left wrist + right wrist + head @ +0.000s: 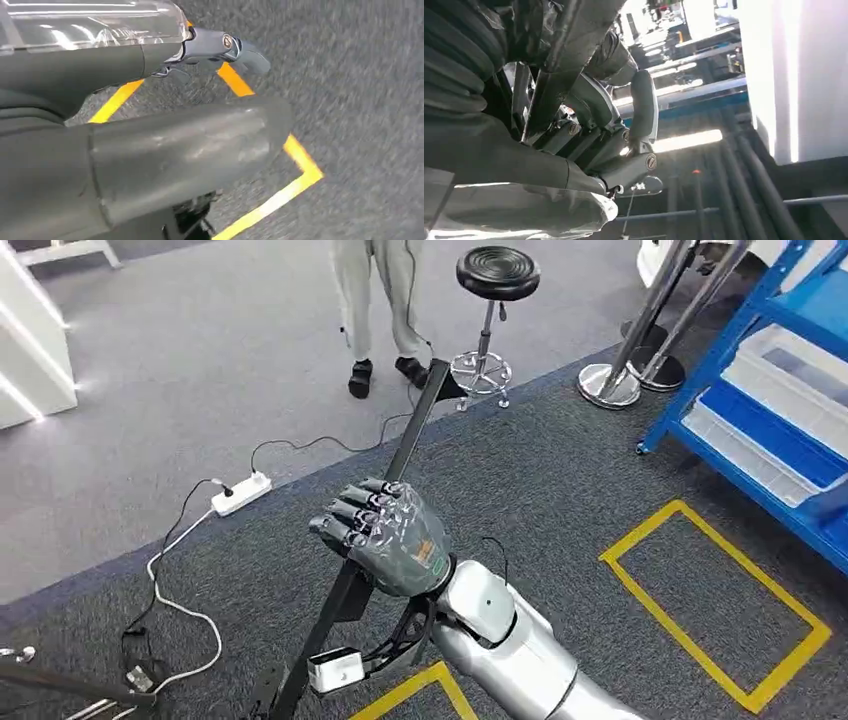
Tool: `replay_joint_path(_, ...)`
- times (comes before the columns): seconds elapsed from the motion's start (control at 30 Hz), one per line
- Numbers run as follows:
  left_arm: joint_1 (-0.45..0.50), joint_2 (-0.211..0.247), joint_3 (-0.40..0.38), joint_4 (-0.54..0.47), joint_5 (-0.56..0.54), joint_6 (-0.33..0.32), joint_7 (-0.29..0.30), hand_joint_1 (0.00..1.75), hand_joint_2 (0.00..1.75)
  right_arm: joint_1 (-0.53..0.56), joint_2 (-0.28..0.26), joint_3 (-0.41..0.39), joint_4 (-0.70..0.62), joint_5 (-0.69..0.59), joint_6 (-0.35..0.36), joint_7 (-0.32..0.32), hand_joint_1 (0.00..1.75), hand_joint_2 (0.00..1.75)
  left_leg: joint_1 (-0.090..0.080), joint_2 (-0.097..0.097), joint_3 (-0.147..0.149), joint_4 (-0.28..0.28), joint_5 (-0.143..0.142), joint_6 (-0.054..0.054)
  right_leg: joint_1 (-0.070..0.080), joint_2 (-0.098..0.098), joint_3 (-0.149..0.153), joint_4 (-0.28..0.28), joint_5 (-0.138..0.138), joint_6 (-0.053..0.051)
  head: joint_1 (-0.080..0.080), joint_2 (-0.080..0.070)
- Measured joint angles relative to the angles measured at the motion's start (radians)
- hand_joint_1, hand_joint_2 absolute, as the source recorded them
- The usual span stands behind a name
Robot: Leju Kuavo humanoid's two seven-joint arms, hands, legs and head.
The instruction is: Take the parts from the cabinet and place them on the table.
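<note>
A long black metal bar (412,425) slants across the head view, over the grey carpet. My right hand (385,535) grips it near its middle, fingers wrapped round it. In the right wrist view the same bar (574,40) runs through the curled fingers (644,107) of my right hand (589,130). My left hand (175,145) hangs over the carpet with thumb and fingers (240,47) apart and nothing in it. The blue cabinet (790,410), with clear bins on its shelves, stands at the right edge.
A person's legs (375,310) and a black stool (495,300) stand ahead. Chrome post bases (625,375) sit beside the cabinet. A white power strip (240,492) with cables lies on the left. Yellow tape (715,595) marks a rectangle on the carpet.
</note>
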Motion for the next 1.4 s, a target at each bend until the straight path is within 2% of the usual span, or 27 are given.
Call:
replay_joint_path(0.03,0.001,0.001,0.0,0.0,-0.001,0.0,0.0,0.0,0.0,0.003,0.0,-0.002,0.0,0.0,0.0,0.0,1.75,1.75,-0.003,-0.014,0.0,0.0,0.0,0.001,0.0,0.003,-0.031,0.053,-0.01,-0.001,0.0,0.0)
replay_joint_path(0.07,0.002,0.002,-0.002,0.0,-0.001,-0.003,0.0,0.0,0.0,0.006,0.0,-0.003,0.0,0.001,0.0,0.0,1.75,1.75,-0.005,-0.028,0.001,0.001,0.0,0.002,0.0,0.004,-0.045,0.064,0.003,-0.005,0.0,0.0)
replay_joint_path(0.13,0.004,0.003,-0.005,0.0,-0.002,-0.003,0.0,0.0,0.0,0.006,0.0,-0.004,-0.001,0.001,0.0,0.0,1.75,1.75,-0.009,-0.058,0.004,0.001,0.0,0.002,0.003,0.011,-0.007,-0.036,0.085,-0.017,0.0,0.0)
replay_joint_path(0.17,0.003,0.003,-0.006,0.0,-0.003,-0.003,0.0,0.0,0.0,0.006,0.0,-0.005,-0.003,0.002,0.0,0.0,1.75,1.75,-0.012,-0.072,0.007,0.001,0.0,0.002,0.007,0.027,0.031,-0.121,0.135,-0.027,0.0,0.0)
replay_joint_path(0.2,0.003,0.003,-0.007,0.0,-0.003,-0.003,0.0,0.0,0.0,0.006,0.0,-0.006,-0.005,0.002,0.0,0.0,1.75,1.75,-0.007,-0.082,0.006,0.001,-0.001,0.002,0.008,0.075,0.063,-0.2,0.172,-0.039,0.0,0.0)
replay_joint_path(0.23,0.002,0.0,-0.008,0.0,-0.003,-0.004,0.0,0.0,0.0,0.006,0.0,-0.007,-0.006,0.002,0.0,0.0,1.75,1.75,-0.013,-0.09,0.003,0.003,0.001,-0.002,0.004,0.105,0.072,-0.22,0.161,-0.048,-0.002,0.0)
replay_joint_path(0.37,0.007,0.0,-0.01,0.0,-0.003,-0.003,0.0,0.0,0.0,0.005,0.004,-0.008,-0.012,0.011,0.0,0.001,1.75,1.75,0.001,-0.135,-0.003,-0.008,0.008,-0.031,0.014,0.067,0.084,-0.247,0.167,-0.048,0.001,0.0)
replay_joint_path(0.4,0.01,0.004,-0.011,0.0,-0.003,-0.003,-0.001,0.0,0.0,0.005,0.006,-0.009,-0.014,0.015,0.0,0.001,1.75,1.75,-0.001,-0.097,-0.006,0.005,0.002,-0.032,0.002,0.046,0.097,-0.264,0.175,-0.046,0.001,0.0)
replay_joint_path(0.43,0.008,0.004,-0.013,0.0,-0.004,-0.004,-0.001,0.0,0.0,0.005,0.008,-0.009,-0.015,0.017,0.0,0.001,1.75,1.75,-0.006,-0.038,-0.02,0.037,-0.021,-0.04,0.003,0.038,0.105,-0.273,0.175,-0.048,-0.001,0.0)
replay_joint_path(0.47,0.005,0.005,-0.014,0.0,-0.004,-0.004,0.0,0.0,0.0,0.005,0.008,-0.01,-0.017,0.018,0.0,0.001,1.75,1.75,-0.003,-0.011,-0.051,0.099,-0.058,-0.048,0.004,0.02,0.109,-0.274,0.173,-0.054,0.0,0.0)
replay_joint_path(0.53,0.004,0.006,-0.016,0.0,-0.004,-0.004,0.0,0.0,0.0,0.014,0.008,-0.015,-0.017,0.019,0.0,0.001,1.75,1.75,0.006,0.007,-0.124,0.242,-0.121,-0.058,0.003,-0.011,0.11,-0.273,0.168,-0.054,0.0,0.0)
replay_joint_path(0.57,0.008,0.006,-0.016,0.0,-0.004,-0.005,0.0,0.0,0.0,0.019,0.008,-0.017,-0.017,0.021,0.0,-0.003,1.75,1.75,0.01,0.011,-0.146,0.286,-0.132,-0.063,0.003,-0.024,0.11,-0.272,0.167,-0.053,-0.001,0.0)
replay_joint_path(0.6,0.012,0.007,-0.016,0.0,-0.003,-0.005,0.0,0.0,0.0,0.025,0.008,-0.019,-0.017,0.022,0.0,-0.006,1.75,1.75,0.014,0.013,-0.146,0.283,-0.118,-0.067,0.002,-0.036,0.111,-0.272,0.165,-0.05,0.0,0.0)
replay_joint_path(0.67,0.015,0.01,-0.016,0.0,-0.003,-0.006,0.001,0.0,0.0,0.033,0.009,-0.026,-0.017,0.024,0.0,-0.008,1.75,1.75,0.02,0.026,-0.069,0.144,-0.038,-0.074,-0.002,-0.062,0.114,-0.265,0.156,-0.041,0.0,0.0)
replay_joint_path(0.7,0.014,0.011,-0.017,0.0,-0.003,-0.006,0.002,0.0,0.0,0.033,0.009,-0.029,-0.017,0.025,0.0,-0.009,1.75,1.75,0.02,0.048,-0.022,0.06,-0.002,-0.075,-0.004,-0.072,0.115,-0.258,0.15,-0.035,0.0,0.0)
replay_joint_path(0.73,0.013,0.011,-0.019,0.0,-0.004,-0.006,0.002,0.0,0.0,0.033,0.009,-0.032,-0.018,0.027,0.0,-0.011,1.75,1.75,0.014,0.096,0.001,0.007,-0.011,-0.075,0.0,-0.08,0.115,-0.252,0.142,-0.026,-0.001,0.0)
replay_joint_path(0.77,0.012,0.011,-0.021,0.0,-0.004,-0.009,0.003,0.0,0.0,0.033,0.009,-0.036,-0.021,0.03,0.0,-0.011,1.75,1.75,0.01,0.078,0.004,0.004,-0.007,-0.054,0.007,-0.088,0.113,-0.243,0.136,-0.019,0.002,0.0)
replay_joint_path(0.87,0.02,0.011,-0.022,0.0,-0.005,-0.01,0.003,0.0,0.0,0.038,0.01,-0.044,-0.024,0.034,0.0,-0.014,1.75,1.75,0.004,0.049,-0.002,0.009,-0.01,-0.032,0.006,-0.111,0.121,-0.249,0.135,-0.011,0.003,0.0)
replay_joint_path(0.9,0.023,0.012,-0.022,0.0,-0.005,-0.011,0.003,0.0,0.0,0.038,0.01,-0.046,-0.026,0.035,0.0,-0.014,1.75,1.75,0.009,0.038,0.003,0.004,-0.007,-0.021,0.001,-0.106,0.121,-0.247,0.127,-0.002,0.003,0.0)
replay_joint_path(0.97,0.024,0.012,-0.022,0.0,0.001,-0.002,0.012,0.0,0.0,0.039,0.01,-0.049,-0.029,0.024,0.0,-0.023,1.75,1.75,0.01,0.022,0.003,0.003,-0.006,-0.013,-0.005,-0.024,0.093,-0.178,0.077,0.001,0.004,0.0)
replay_joint_path(1.07,0.026,0.016,-0.021,0.0,0.004,-0.002,0.014,0.0,0.0,0.043,0.008,-0.05,-0.029,0.012,0.0,-0.023,1.75,1.75,0.004,-0.013,0.002,0.004,-0.007,-0.004,0.0,0.002,-0.028,0.051,-0.015,-0.002,0.004,0.0)
replay_joint_path(1.1,0.029,0.018,-0.021,0.0,0.005,-0.002,0.014,0.0,0.0,0.046,0.008,-0.05,-0.029,0.012,0.0,-0.023,1.75,1.75,0.001,-0.028,0.003,0.004,-0.007,-0.003,0.0,0.004,-0.051,0.08,-0.009,-0.005,0.003,0.0)
replay_joint_path(1.13,0.032,0.02,-0.021,0.0,0.007,-0.003,0.014,0.0,0.0,0.046,0.008,-0.05,-0.029,0.012,0.0,-0.023,1.75,1.75,-0.002,-0.043,0.004,0.004,-0.007,-0.003,0.001,0.006,-0.048,0.058,0.023,-0.011,0.004,0.0)
replay_joint_path(1.2,0.033,0.022,-0.021,0.0,0.007,-0.003,0.014,0.0,0.0,0.046,0.008,-0.05,-0.029,0.012,0.0,-0.021,1.75,1.75,-0.006,-0.073,0.01,0.004,-0.007,-0.003,0.007,0.024,0.015,-0.094,0.125,-0.03,0.004,0.0)
replay_joint_path(1.23,0.033,0.023,-0.021,0.0,0.007,-0.003,0.013,0.0,0.0,0.046,0.008,-0.05,-0.03,0.012,0.0,-0.021,1.75,1.75,-0.007,-0.085,0.012,0.004,-0.007,-0.004,0.01,0.047,0.05,-0.17,0.165,-0.039,0.004,0.0)
replay_joint_path(1.27,0.033,0.021,-0.021,0.0,0.007,-0.003,0.014,0.0,0.0,0.045,0.008,-0.05,-0.03,0.012,0.0,-0.021,1.75,1.75,-0.006,-0.095,0.01,0.004,-0.007,-0.006,0.006,0.107,0.069,-0.212,0.162,-0.052,0.002,0.0)
replay_joint_path(1.4,0.037,0.023,-0.021,0.0,0.006,-0.003,0.015,0.0,0.0,0.044,0.01,-0.051,-0.032,0.011,0.0,-0.019,1.75,1.75,0.007,-0.139,-0.002,-0.006,0.002,-0.032,0.015,0.077,0.079,-0.239,0.167,-0.05,0.003,0.0)
